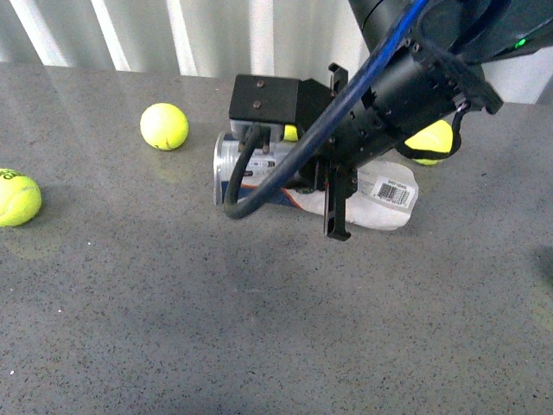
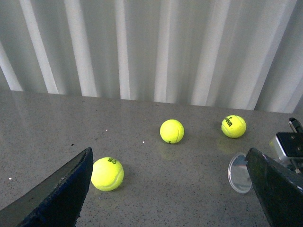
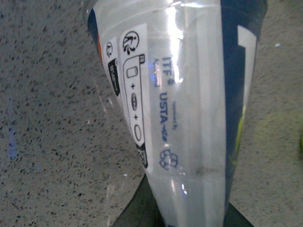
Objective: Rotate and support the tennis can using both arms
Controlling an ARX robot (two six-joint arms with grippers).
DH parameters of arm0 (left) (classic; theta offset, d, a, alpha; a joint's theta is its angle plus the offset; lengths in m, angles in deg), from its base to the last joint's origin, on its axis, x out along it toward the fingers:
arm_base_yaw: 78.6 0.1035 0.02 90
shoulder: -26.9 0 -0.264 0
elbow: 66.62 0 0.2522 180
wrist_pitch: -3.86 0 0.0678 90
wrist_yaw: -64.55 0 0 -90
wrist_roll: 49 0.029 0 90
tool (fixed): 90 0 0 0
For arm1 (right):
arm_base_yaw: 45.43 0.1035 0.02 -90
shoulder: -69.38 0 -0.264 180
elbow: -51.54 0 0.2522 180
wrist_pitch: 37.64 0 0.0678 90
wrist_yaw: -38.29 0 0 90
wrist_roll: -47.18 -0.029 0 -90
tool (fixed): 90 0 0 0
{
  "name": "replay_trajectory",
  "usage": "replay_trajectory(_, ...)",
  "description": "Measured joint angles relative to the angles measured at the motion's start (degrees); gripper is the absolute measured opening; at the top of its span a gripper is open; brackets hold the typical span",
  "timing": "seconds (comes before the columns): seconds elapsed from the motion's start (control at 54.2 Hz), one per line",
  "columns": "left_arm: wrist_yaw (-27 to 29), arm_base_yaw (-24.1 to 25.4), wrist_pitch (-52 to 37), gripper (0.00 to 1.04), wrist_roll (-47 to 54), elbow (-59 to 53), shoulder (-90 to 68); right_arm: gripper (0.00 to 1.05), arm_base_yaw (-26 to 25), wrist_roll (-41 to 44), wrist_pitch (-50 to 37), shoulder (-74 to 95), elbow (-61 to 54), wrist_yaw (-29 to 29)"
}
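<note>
From two o'clock the right gripper clamps the lying tennis can. The left gripper gapes wide; a ball lies at the can's ten o'clock.

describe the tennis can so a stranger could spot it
On the grey table, look beneath the black right arm trailing a blue cable. The tennis can lies on its side there: a clear tube with a blue label and barcode, unlike the round yellow tennis balls nearby.
</note>
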Motion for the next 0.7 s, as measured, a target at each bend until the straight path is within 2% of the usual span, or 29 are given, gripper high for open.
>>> replay_trajectory(0.24,0.0,0.0,0.0,0.98,0.0,0.0,0.0,0.07,-0.3,1.6,-4.5,1.1,-1.8,-0.8)
replay_trajectory(0.295,0.0,0.0,0.0,0.98,0.0,0.0,0.0,0.21,-0.3,0.5,-5.6,1.1,-2.2,-0.3)
replay_trajectory(0.406,0.0,0.0,0.0,0.98,0.0,0.0,0.0,0.41,-0.2,-1.9,-7.3,1.1,-2.8,1.5)
replay_trajectory(0.609,0.0,0.0,0.0,0.98,0.0,0.0,0.0,0.68,0.2,-5.9,-8.4,0.4,-4.2,3.9)
replay_trajectory(0.701,0.0,0.0,0.0,0.98,0.0,0.0,0.0,0.87,0.5,-8.1,-9.1,-1.2,-5.2,4.7)
